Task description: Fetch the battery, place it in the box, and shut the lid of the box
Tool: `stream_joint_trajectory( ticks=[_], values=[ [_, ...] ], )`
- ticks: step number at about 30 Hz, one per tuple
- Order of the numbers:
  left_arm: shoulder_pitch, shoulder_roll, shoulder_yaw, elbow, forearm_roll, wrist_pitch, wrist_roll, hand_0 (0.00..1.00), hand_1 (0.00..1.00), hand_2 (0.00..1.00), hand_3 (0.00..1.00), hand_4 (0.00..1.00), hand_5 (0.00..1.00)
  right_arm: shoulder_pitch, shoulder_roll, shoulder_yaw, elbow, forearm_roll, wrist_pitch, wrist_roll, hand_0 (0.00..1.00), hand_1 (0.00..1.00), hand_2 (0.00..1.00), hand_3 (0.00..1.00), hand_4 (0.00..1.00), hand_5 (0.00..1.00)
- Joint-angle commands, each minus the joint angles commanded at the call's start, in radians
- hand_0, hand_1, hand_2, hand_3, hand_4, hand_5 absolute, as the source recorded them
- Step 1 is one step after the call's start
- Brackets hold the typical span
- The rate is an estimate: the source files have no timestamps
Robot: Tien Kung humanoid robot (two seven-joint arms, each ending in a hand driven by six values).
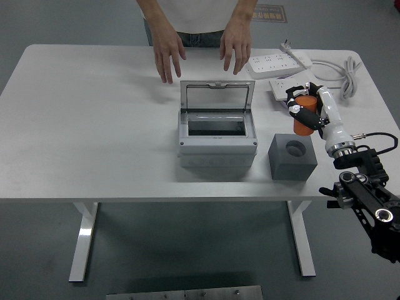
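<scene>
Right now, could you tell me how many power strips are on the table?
2, both at the far right: one strip near the far edge, the other just nearer, partly hidden behind the right hand.

No legible text or numbers. A sign (265, 12) on the floor, far beyond the robot hand (306, 114), bears print too small to read.

A white forearm ends in a black-fingered robot hand (304, 111), black cable trailing.
</scene>
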Motion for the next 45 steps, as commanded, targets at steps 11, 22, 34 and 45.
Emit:
stream_joint_trajectory(
  ticks=[11,22,34,45],
  values=[
    [0.001,0.003,0.004,-0.001,-0.009,0.004,0.0,0.632,0.698,0.573,0.541,0.5,0.002,0.104,-0.045,-0.018,0.087,-0.388,0.106,-0.209,0.171,0.217,0.28,0.285,0.044,0.002],
    [-0.001,0.008,-0.002,-0.003,-0.005,0.0,0.0,0.632,0.698,0.573,0.541,0.5,0.002,0.21,-0.013,-0.159,0.052,-0.684,0.19,-0.349,0.163,0.213,0.275,0.284,0.054,0.002],
    [0.0,0.014,-0.019,-0.007,0.013,-0.01,0.0,0.632,0.698,0.573,0.541,0.5,0.002,0.304,0.082,-0.287,0.019,-0.778,0.239,-0.421,0.16,0.211,0.273,0.285,0.055,0.002],
    [-0.008,0.018,-0.032,-0.009,0.034,-0.024,0.0,0.632,0.698,0.573,0.541,0.5,0.002,0.348,0.172,-0.326,-0.052,-0.783,0.225,-0.415,0.16,0.209,0.271,0.286,0.049,0.002]
  ],
)
